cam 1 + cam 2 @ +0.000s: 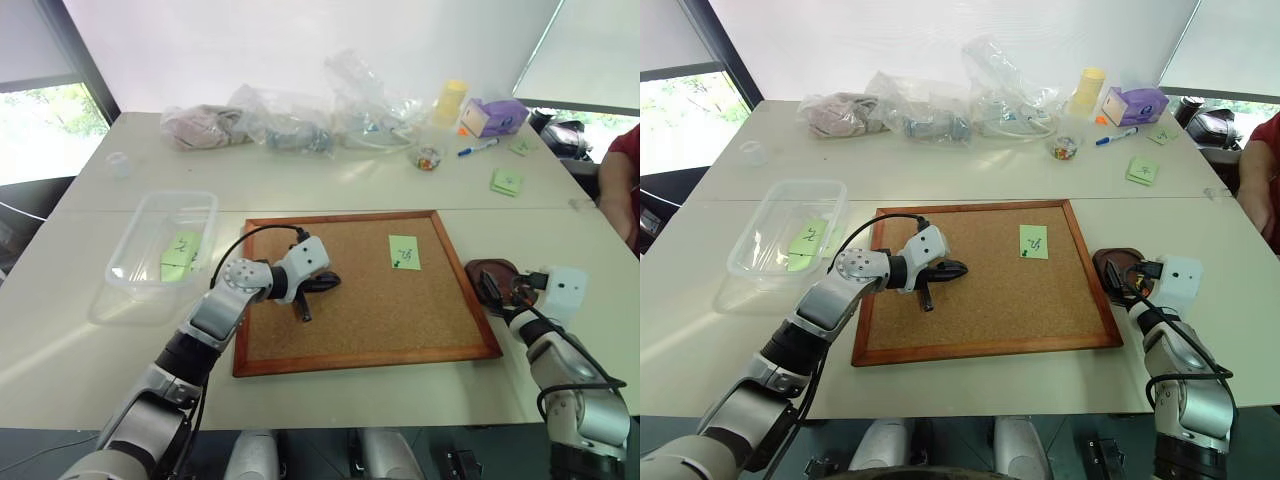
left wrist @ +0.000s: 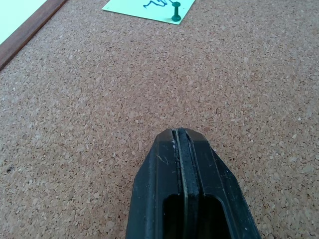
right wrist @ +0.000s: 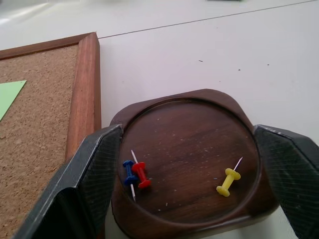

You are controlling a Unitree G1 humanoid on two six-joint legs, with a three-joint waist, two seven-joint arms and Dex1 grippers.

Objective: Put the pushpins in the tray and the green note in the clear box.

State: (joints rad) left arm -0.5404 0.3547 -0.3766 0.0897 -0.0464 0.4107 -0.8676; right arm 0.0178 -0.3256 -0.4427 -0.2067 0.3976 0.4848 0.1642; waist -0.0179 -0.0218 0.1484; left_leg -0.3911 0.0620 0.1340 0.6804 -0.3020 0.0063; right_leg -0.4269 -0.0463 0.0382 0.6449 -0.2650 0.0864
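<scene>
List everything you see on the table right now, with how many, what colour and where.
Cork board: one, wood-framed, table centre.
Green note: one, pale green, pinned on the board's far right part by a green pushpin.
Tray: one, dark brown, right of the board.
Pushpins in tray: three, blue, red, yellow.
Clear box: one, left of the board, green notes inside.
Plastic bags: several, clear, far edge.
Loose green notes: two, far right.
Purple box, yellow cup, blue pen: one each, far right.
Left tool: shut, over the board.
Right tool: open, either side of the tray.
</scene>
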